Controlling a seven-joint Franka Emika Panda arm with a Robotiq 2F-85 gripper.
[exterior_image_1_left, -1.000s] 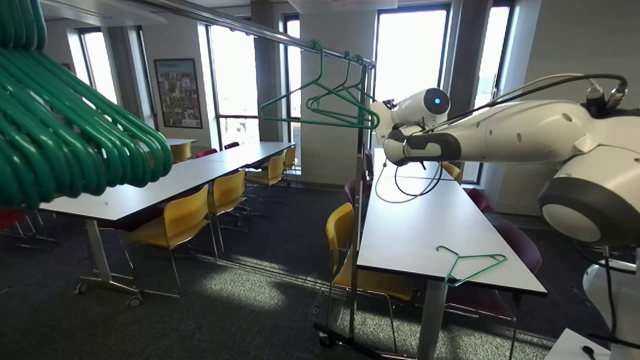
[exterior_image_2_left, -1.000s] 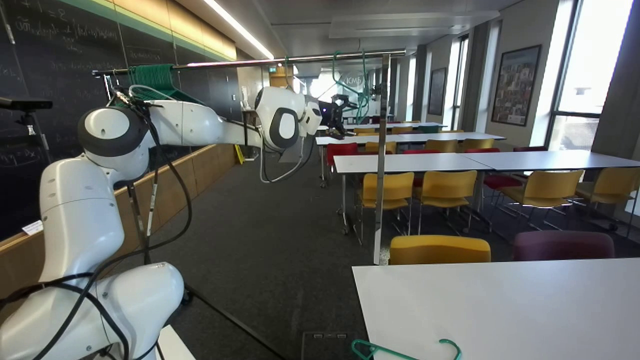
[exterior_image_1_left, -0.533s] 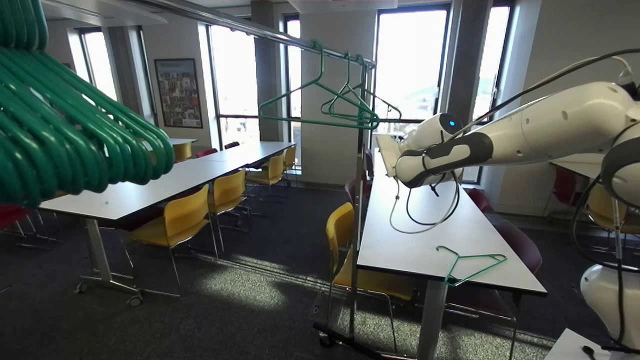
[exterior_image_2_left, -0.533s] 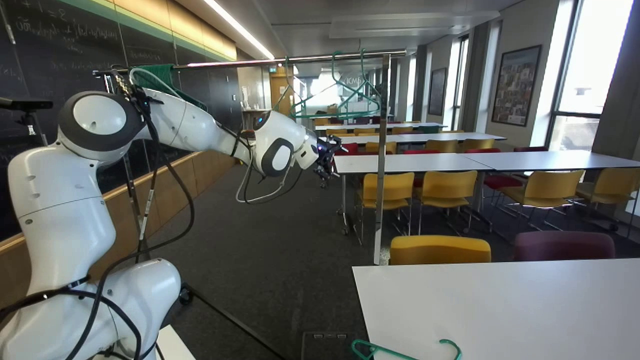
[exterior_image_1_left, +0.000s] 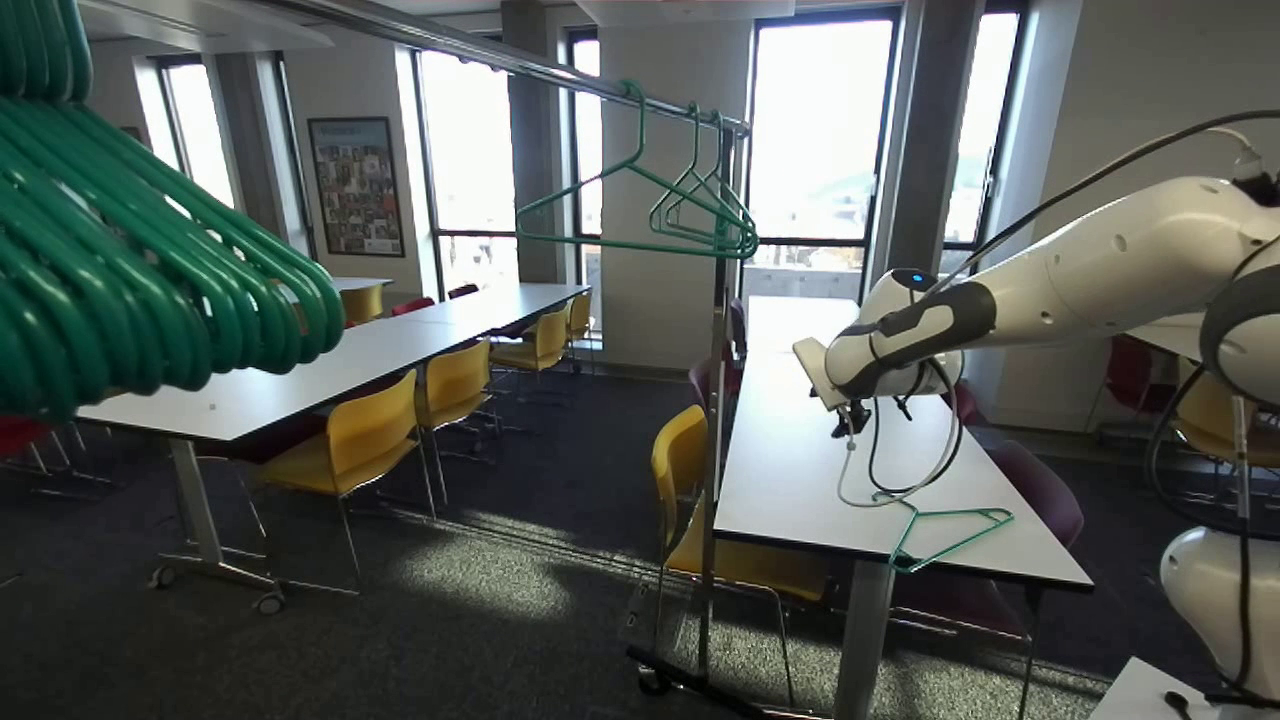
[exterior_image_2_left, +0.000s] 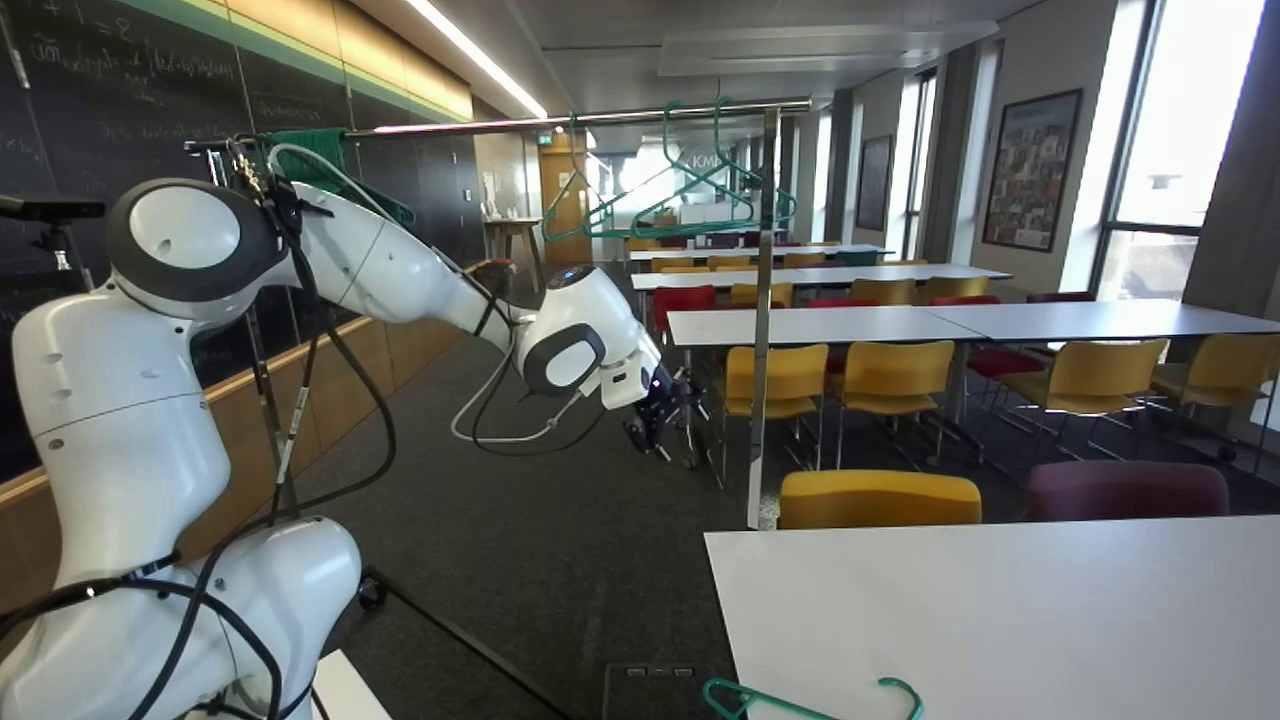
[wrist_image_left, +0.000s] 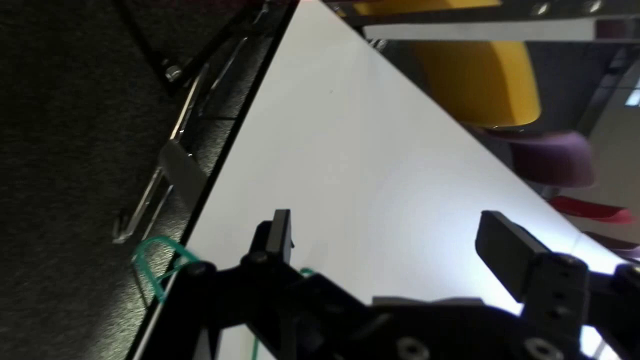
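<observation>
The white table (exterior_image_1_left: 800, 450) bears a green hanger (exterior_image_1_left: 955, 513) overhanging its edge.

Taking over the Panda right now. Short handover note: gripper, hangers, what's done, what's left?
Gripper: open, nothing between the fingers, facing the white table, not touching anything.
Things: loose green hanger lies flat on that table, one end sticking out past the edge. Three green hangers hang at one end of the rail; a bunch of green hangers is packed at the opposite end.
Done: those three hang on the rail; the pictures don't tell who put them there.
Left, as far as I can judge: the loose one is neither gripped nor on the rail yet.
</observation>
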